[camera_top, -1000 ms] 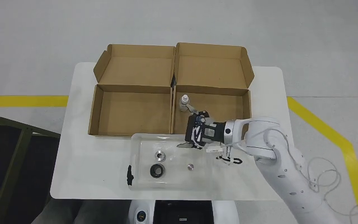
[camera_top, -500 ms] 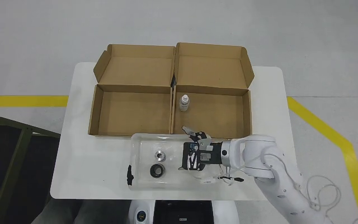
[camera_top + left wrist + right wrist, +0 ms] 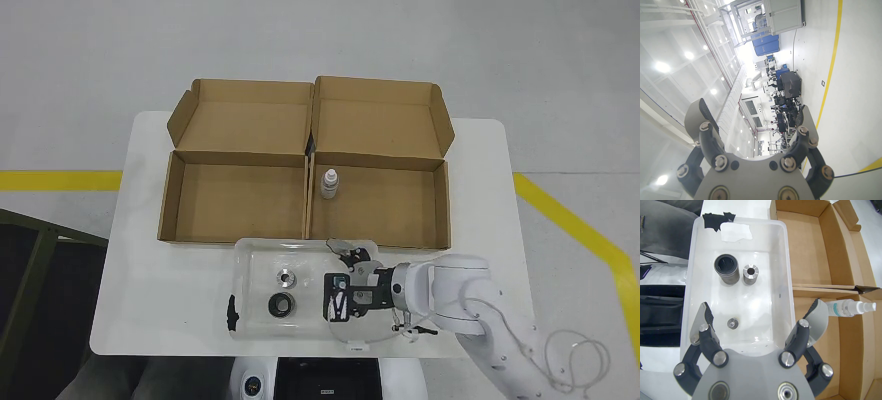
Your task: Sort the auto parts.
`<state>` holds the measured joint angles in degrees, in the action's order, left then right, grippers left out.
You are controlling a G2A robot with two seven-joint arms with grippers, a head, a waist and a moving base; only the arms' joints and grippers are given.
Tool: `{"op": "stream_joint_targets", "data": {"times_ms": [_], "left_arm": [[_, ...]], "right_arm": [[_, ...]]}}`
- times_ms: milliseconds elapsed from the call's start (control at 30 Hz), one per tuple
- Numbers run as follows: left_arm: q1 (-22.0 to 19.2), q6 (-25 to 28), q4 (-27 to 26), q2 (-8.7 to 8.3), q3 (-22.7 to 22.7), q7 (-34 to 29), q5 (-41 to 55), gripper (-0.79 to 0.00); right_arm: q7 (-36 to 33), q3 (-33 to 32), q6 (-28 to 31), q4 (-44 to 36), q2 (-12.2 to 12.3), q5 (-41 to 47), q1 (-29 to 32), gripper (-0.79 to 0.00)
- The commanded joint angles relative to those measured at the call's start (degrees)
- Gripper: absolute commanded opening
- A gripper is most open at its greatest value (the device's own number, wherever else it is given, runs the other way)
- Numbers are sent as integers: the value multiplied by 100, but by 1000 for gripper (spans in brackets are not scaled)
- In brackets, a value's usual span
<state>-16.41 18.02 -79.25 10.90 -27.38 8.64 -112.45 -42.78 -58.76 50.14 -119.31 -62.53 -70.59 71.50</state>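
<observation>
My right gripper hangs wide open and empty over the right end of the bin. The small stud stands on the bin floor below, nearer my near finger than my far one. That offset worries me. The far finger seems to sit over the bin's far wall, so a straight drop could catch the rim, and an off-centre squeeze could flick the stud away. My forearm comes in from the right, wrist tipped down. My left gripper is open, empty and aimed out at the room.
</observation>
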Motion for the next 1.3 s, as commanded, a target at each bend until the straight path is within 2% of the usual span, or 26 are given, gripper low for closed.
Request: {"op": "stream_joint_targets", "data": {"times_ms": [0, 433, 1067, 1267], "left_arm": [[0, 0, 0, 0, 0, 0, 0, 0], [0, 0, 0, 0, 0, 0, 0, 0], [0, 0, 0, 0, 0, 0, 0, 0], [0, 0, 0, 0, 0, 0, 0, 0]], "right_arm": [[-67, 26, 27, -8, 14, -57, 20, 0], [-478, 247, 37, -148, 86, -423, 92, 0], [-977, 733, 86, 238, 81, -384, -275, 0], [-1077, 882, 60, 369, 87, -319, -370, -46]]}}
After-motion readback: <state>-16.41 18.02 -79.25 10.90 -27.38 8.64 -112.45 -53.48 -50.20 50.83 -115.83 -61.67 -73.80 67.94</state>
